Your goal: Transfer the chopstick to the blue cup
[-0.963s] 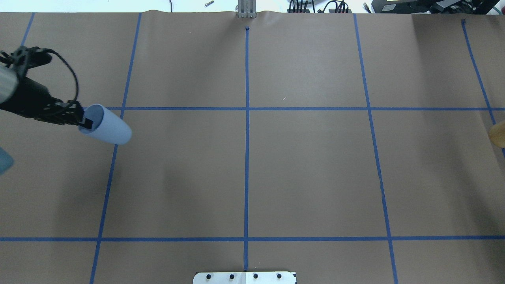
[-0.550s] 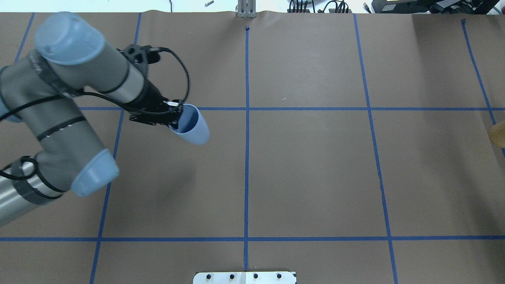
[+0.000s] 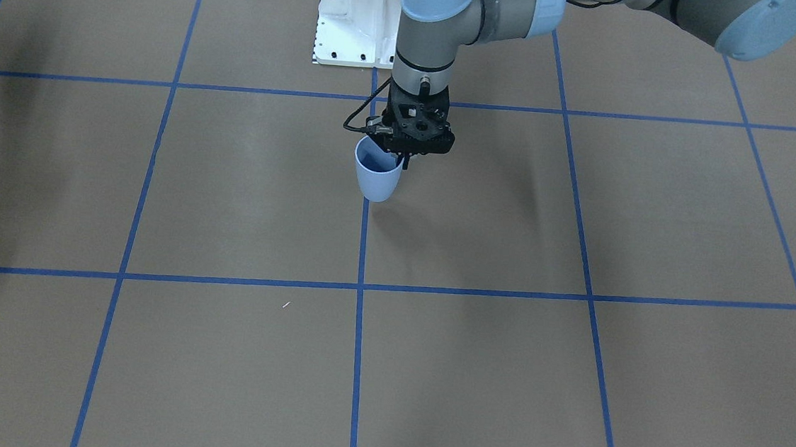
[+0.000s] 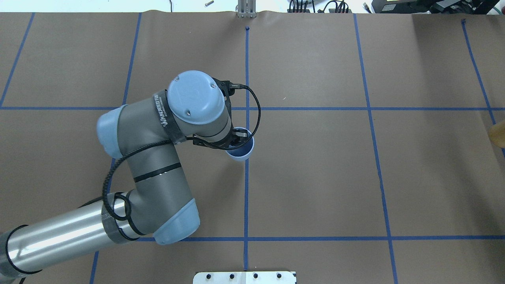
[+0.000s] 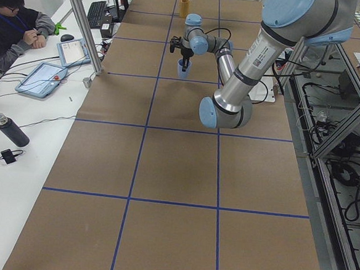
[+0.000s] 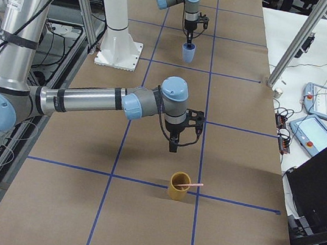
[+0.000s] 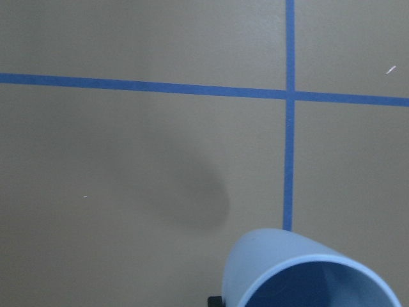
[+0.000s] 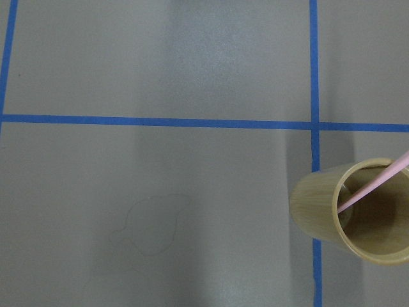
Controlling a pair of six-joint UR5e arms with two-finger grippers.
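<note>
The blue cup (image 3: 377, 177) hangs upright from my left gripper (image 3: 404, 158), which is shut on its rim with one finger inside. It is over the table's centre tape line, a little above the paper. It also shows in the overhead view (image 4: 243, 150), in the left wrist view (image 7: 300, 272) and in the exterior right view (image 6: 188, 53). The pink chopstick (image 8: 376, 186) leans in a tan wooden cup (image 8: 319, 211) near the table's right end (image 6: 179, 188). My right gripper (image 6: 173, 147) hovers just beside that cup, seen only from the side; I cannot tell its state.
Brown paper with blue tape lines (image 4: 246, 189) covers the table. The white robot base plate (image 3: 350, 29) is at the near edge. An operator (image 5: 13, 24) sits with tablets at a side table beyond the far edge. Metal posts (image 6: 293, 46) stand there.
My left arm has carried the blue cup rightward from the table's left edge to the centre line. The cup has stayed roughly upright.
</note>
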